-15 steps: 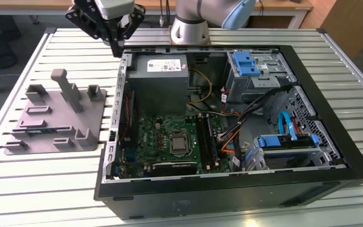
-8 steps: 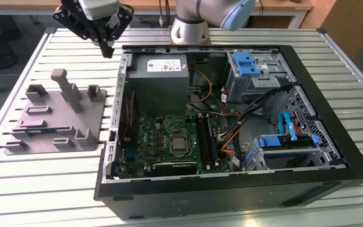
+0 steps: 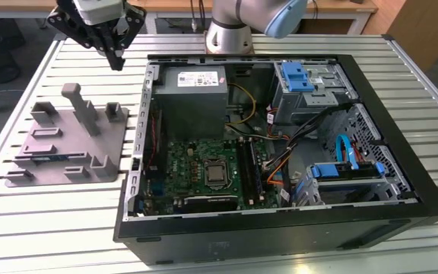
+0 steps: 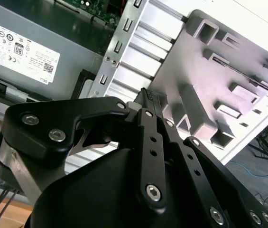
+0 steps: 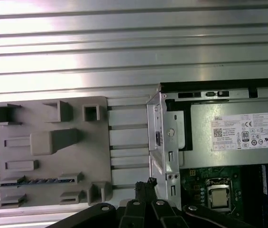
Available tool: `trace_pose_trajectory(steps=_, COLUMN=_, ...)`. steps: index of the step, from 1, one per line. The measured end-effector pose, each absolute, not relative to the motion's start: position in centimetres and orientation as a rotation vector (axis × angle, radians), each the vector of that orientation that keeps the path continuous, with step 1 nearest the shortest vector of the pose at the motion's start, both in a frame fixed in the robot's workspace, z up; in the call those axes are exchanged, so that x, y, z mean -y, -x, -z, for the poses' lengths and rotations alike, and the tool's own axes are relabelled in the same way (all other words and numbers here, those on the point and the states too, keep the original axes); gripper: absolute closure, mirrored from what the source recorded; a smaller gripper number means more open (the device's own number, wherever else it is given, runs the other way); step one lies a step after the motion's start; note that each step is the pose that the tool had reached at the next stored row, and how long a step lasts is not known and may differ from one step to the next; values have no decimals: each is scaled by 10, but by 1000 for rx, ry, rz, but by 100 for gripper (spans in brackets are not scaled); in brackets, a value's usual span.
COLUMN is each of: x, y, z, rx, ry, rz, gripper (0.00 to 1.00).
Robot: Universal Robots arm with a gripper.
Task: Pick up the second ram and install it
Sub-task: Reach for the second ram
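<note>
One open PC case (image 3: 280, 234), one grey fixture (image 3: 112, 140) beside it on the slatted table (image 3: 36, 217). One gripper (image 3: 116, 60) hung above the table, fingers closed together, holding nothing. One second ram (image 5: 39, 181) sat in a fixture slot, well apart from it.

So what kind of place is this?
Probably a robot lab or workshop: a robot arm stands at a slatted metal table beside an open desktop computer case, with a grey fixture holding a RAM stick.
</note>
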State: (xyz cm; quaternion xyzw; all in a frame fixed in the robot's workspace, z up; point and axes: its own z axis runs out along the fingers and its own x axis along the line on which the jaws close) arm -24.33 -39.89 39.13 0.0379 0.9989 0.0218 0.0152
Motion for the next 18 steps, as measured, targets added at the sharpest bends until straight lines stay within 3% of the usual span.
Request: trace_pose_trajectory(steps=18, x=399, y=293, z=-388, rx=-3108, ry=-118, rz=-68, gripper=90)
